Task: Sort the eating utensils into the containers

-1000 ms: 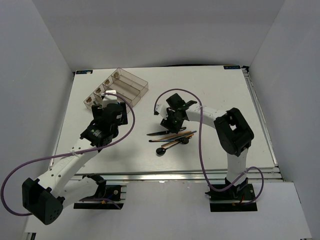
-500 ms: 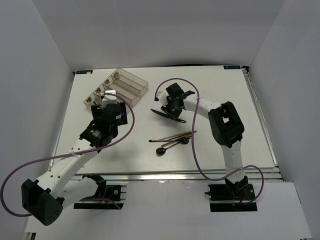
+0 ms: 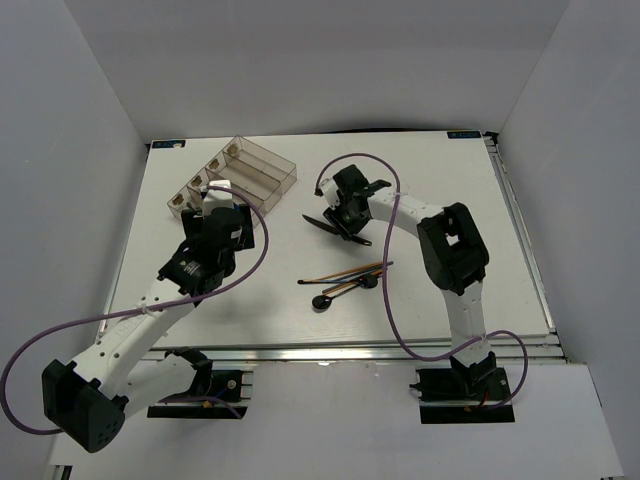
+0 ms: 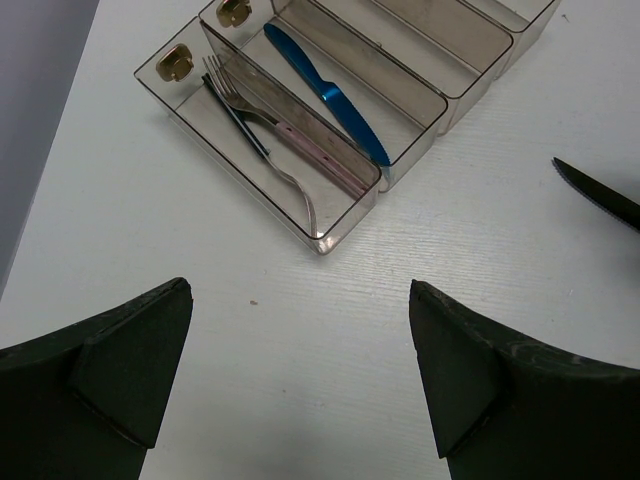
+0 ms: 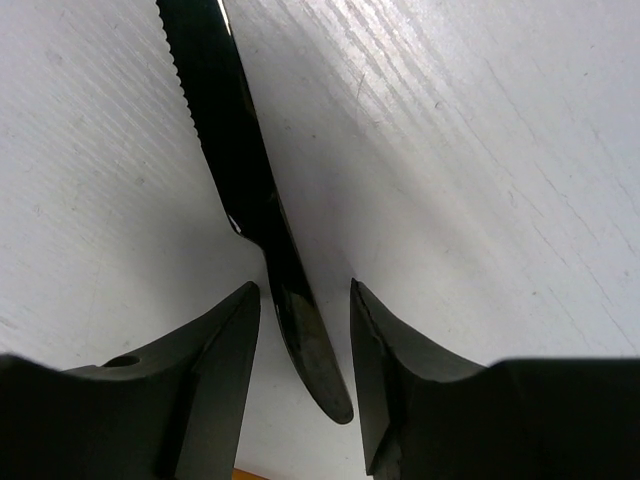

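my right tool (image 5: 303, 290) sits parted astride the handle of the black serrated knife (image 5: 230, 170) on the white table (image 5: 480, 150), while my left tool (image 4: 300, 288) gapes wide near the clear compartmented tray (image 4: 350, 215).

Clear four-slot tray (image 4: 330, 236) has forks (image 4: 262, 118) and a blue knife (image 4: 330, 95) in neighbouring slots; black serrated knife (image 5: 238, 165), chopsticks (image 3: 345, 270) and spoons (image 3: 322, 303) are out on the worktop (image 3: 450, 200).

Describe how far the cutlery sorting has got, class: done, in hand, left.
Done: forks and a blue knife lie in separate tray compartments. In hand: a black knife sits between the open jaws of the right tool, short of the tray. Left: chopsticks and black spoons on the table.
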`<state>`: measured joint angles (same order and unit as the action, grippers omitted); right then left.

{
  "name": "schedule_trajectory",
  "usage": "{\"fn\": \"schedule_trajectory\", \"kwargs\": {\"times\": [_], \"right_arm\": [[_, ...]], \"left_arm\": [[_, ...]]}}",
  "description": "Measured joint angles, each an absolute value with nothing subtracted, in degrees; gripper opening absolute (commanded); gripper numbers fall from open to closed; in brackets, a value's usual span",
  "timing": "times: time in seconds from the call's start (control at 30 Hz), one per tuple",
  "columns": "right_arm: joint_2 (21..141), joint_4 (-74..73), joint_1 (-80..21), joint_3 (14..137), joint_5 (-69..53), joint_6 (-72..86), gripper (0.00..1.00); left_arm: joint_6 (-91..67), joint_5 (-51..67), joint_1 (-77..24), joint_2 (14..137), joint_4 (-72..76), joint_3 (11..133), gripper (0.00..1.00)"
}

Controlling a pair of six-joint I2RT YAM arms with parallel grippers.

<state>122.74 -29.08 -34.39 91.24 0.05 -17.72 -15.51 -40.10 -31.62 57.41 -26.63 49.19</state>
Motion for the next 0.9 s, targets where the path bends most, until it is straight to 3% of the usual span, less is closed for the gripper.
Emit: {"fn": "schedule_trajectory", "kwargs": {"times": [0.47, 0.67, 0.83, 0.87, 0.9], "right_arm": [[125.8, -34.3, -33.0, 95.1, -4.7, -18.7, 0.36], [126.0, -34.5, -32.9, 95.1, -4.7, -18.4, 0.26], [126.0, -34.6, -32.7, 95.1, -4.9, -17.9, 0.09], [125.9, -34.6, -32.8, 95.1, -4.8, -17.6, 0.0], [125.8, -34.6, -32.8, 95.1, -4.6, -17.4, 0.0]], "left_arm": [[-15.5, -40.0, -31.6, 57.0, -26.6, 49.2, 0.98], [-15.4, -39.6, -31.6, 56.7, -26.7, 49.2, 0.98], [-15.3, -39.3, -31.6, 55.6, -26.7, 49.2, 0.98], [-15.3, -39.3, -31.6, 55.4, -26.7, 49.2, 0.98], [-15.2, -39.2, -31.6, 55.2, -26.7, 49.2, 0.98]]}}
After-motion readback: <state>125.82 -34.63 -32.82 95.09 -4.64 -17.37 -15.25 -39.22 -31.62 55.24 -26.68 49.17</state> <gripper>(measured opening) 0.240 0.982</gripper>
